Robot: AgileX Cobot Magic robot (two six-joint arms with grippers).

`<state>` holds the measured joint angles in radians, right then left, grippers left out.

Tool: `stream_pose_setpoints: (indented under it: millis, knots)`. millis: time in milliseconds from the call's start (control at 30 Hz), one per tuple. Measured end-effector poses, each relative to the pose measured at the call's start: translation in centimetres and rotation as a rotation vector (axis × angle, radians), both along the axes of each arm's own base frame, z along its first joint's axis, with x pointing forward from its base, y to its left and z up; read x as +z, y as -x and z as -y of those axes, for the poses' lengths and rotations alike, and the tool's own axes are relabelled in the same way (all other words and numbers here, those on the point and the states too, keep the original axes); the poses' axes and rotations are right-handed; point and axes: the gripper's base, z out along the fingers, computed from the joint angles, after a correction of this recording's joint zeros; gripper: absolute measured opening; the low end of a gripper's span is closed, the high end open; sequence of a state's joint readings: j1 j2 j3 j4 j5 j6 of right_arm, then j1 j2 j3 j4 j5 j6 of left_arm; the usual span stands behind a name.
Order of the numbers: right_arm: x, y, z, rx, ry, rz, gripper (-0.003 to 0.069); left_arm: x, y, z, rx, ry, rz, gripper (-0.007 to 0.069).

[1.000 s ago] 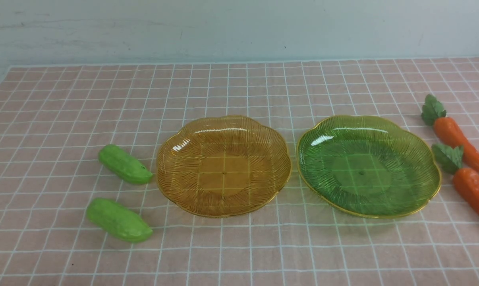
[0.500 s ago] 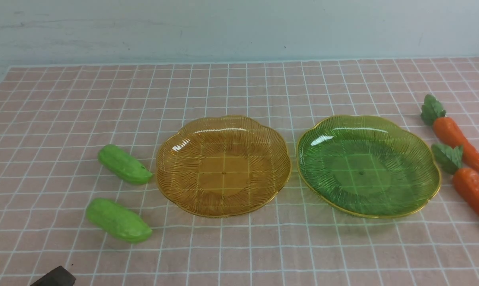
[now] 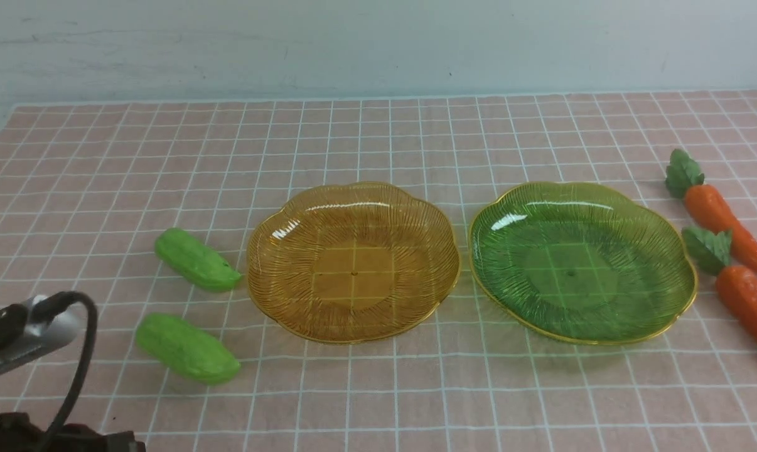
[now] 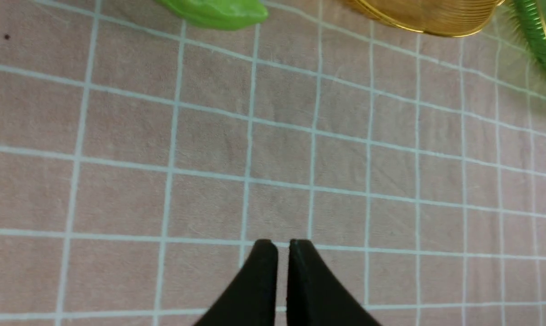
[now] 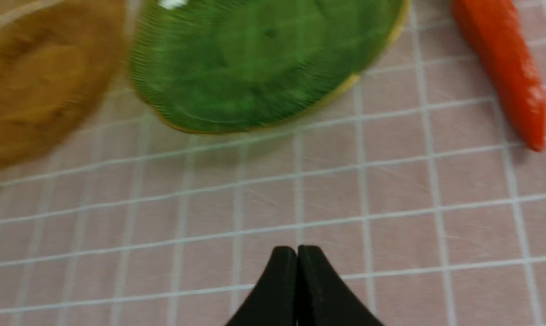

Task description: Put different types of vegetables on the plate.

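Near the desk's [image 3: 378, 402] left front corner, the left claw [image 4: 282, 246], pressed together, faced a cucumber [image 4: 214, 12] lying crosswise ahead.

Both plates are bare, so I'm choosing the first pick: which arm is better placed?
Probably left: the left arm shows in the front view close to the near cucumber; the right arm does not. The left gripper is shut and must open first.
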<state>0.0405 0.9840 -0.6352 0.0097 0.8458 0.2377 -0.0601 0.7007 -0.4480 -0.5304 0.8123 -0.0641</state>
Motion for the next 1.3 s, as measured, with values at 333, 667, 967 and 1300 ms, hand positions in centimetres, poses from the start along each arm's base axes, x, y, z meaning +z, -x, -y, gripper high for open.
stream_pose_setpoints:
  millis: [333, 667, 967, 1300]
  knots:
    - [-2.4, -9.7, 0.8, 0.014, 0.16, -0.176, 0.0352, -0.5, -2.5, 0.0, -0.07, -0.079, -0.057, 0.0213]
    - [-8.8, -15.8, 2.6, -0.004, 0.409, -0.3, 0.044, -0.5, -2.5, 0.0, -0.076, -0.083, -0.053, 0.0248]
    - [-12.0, -17.0, 2.9, -0.027, 0.445, -0.351, 0.034, -0.5, -2.5, 0.0, -0.077, -0.084, -0.053, 0.0248]
    - [-5.1, -17.6, 3.1, -0.106, 0.435, -0.237, 0.0236, -0.5, -2.5, 0.0, -0.077, -0.082, -0.053, 0.0248]
